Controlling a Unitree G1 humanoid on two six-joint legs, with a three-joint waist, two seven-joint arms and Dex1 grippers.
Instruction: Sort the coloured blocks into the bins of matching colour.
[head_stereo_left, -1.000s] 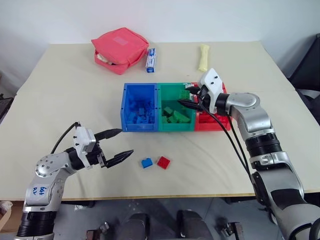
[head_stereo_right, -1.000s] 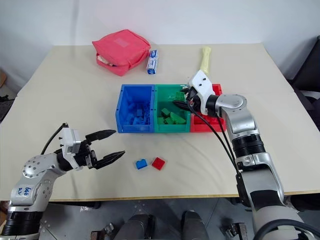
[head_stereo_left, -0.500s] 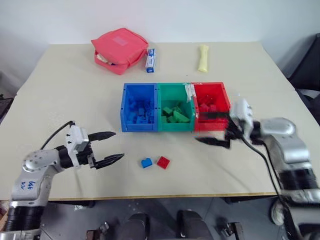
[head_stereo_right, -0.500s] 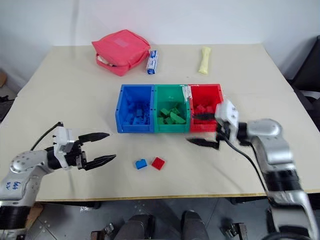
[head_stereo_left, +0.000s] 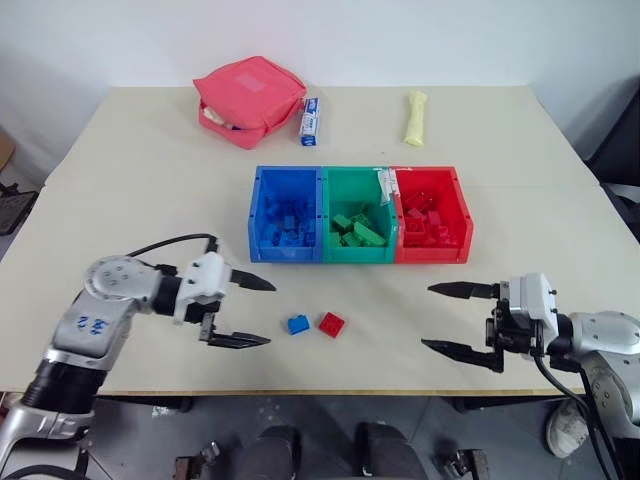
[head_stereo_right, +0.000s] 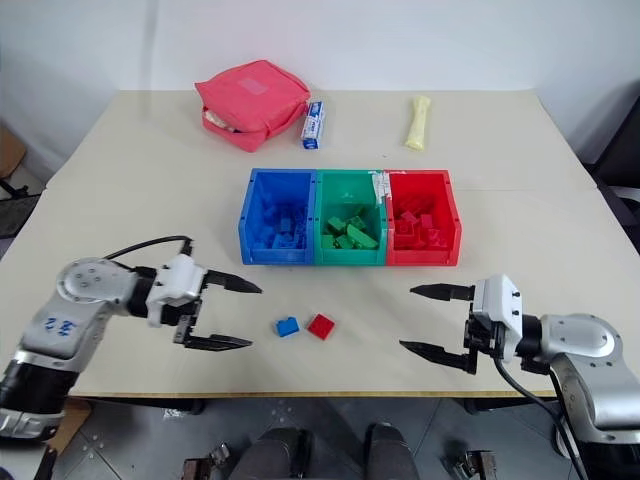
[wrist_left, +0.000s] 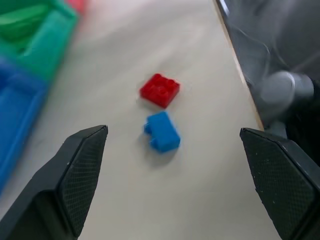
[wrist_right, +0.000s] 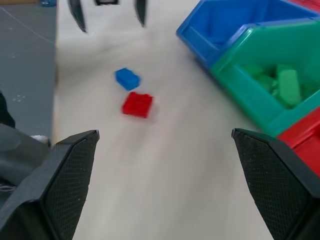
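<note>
Beige table (head_stereo_left: 150, 180) carries a blue block (head_stereo_left: 297, 324) and red block (head_stereo_left: 331, 323) near of the bins (head_stereo_left: 359, 215), between wide-open, empty left gripper (head_stereo_left: 250, 312) and right gripper (head_stereo_left: 445, 318).

Table (head_stereo_left: 150, 190) w/ bins (head_stereo_left: 360, 214), blocks (head_stereo_left: 313, 324), pouch (head_stereo_left: 250, 100)

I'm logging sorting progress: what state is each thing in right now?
Left gripper: open, empty.
Right gripper: open, empty.
Blue block: loose on the table, unsorted.
Red block: loose beside it, unsorted.
Blue bin: holds blue blocks.
Green bin: holds green blocks.
Red bin: holds red blocks.
Pouch: partly unzipped.
</note>
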